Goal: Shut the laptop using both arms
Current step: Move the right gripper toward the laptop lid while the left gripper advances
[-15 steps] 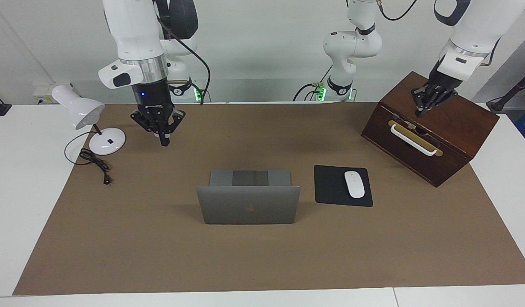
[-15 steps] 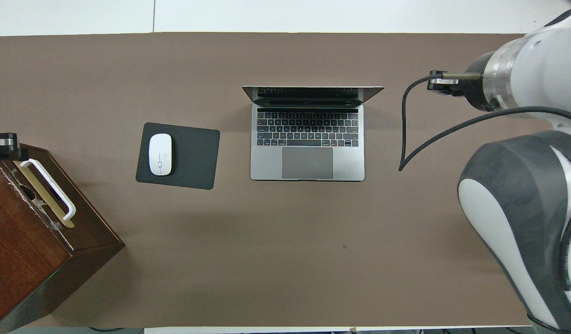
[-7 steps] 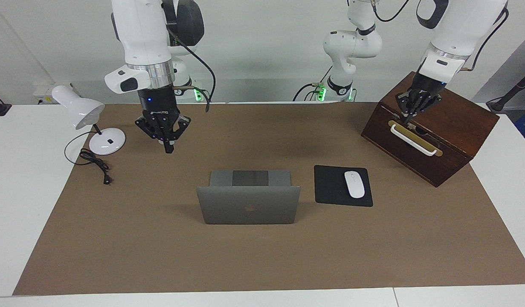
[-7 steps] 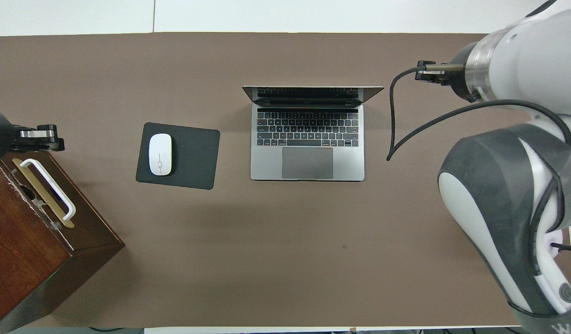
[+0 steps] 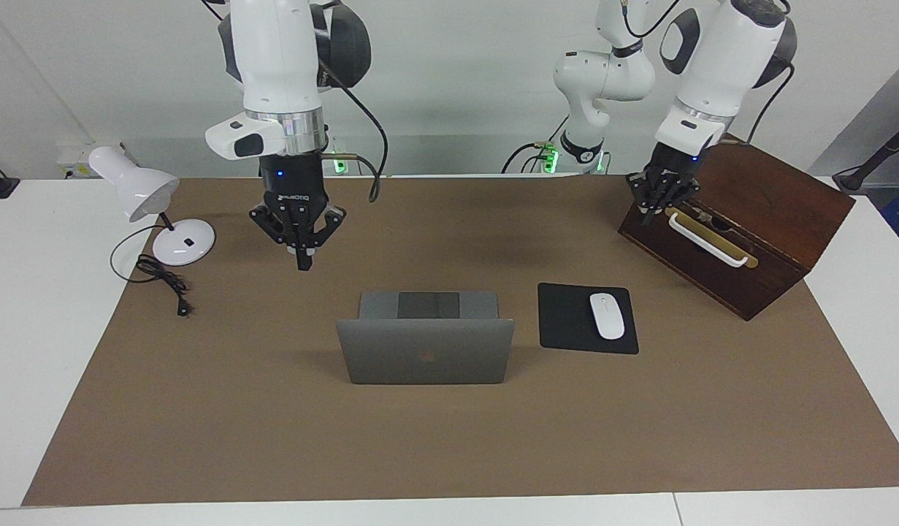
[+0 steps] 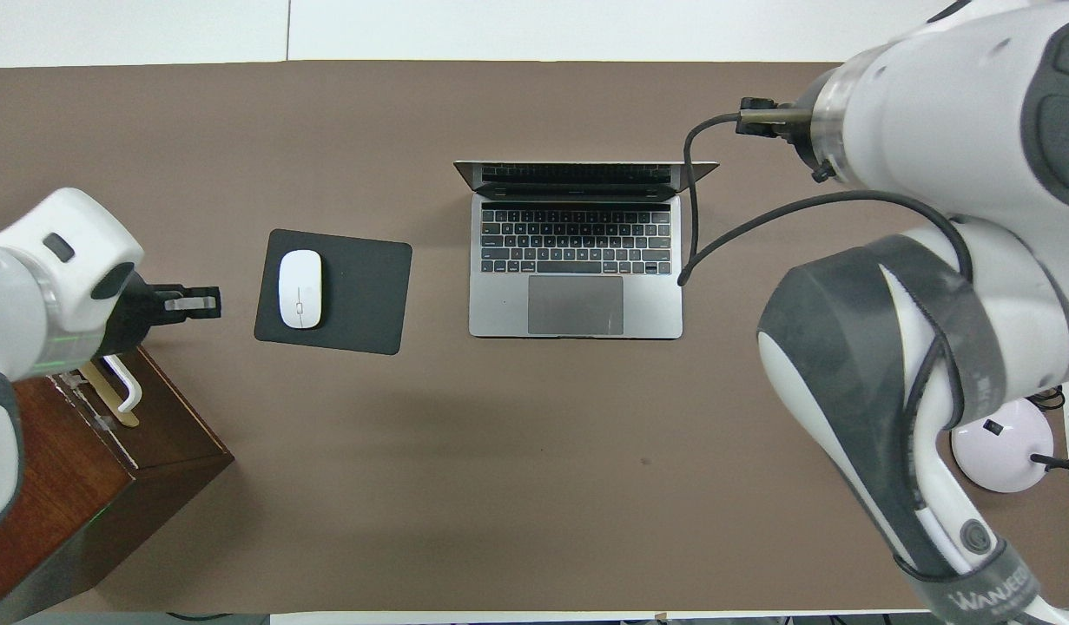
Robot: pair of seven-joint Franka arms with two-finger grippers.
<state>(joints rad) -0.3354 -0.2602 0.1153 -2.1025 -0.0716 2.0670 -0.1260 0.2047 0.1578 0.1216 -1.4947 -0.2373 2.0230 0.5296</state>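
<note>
Laptop point(image 5: 425, 351) sits open at frame centre of the facing view, lid upright, mousepad point(image 5: 586, 318) beside it. Right gripper point(image 5: 301, 257) hangs over bare desk point(image 5: 201, 409) at upper left, fingers pressed together, empty. Left gripper point(image 5: 650, 212) is at upper right, over the wooden box point(image 5: 741, 226) edge, fingers also pressed together. Both well apart from the lid. My read: bring both to the lid's top edge, one per corner, push evenly with closed tips, lower slowly so the base doesn't skid.
</note>
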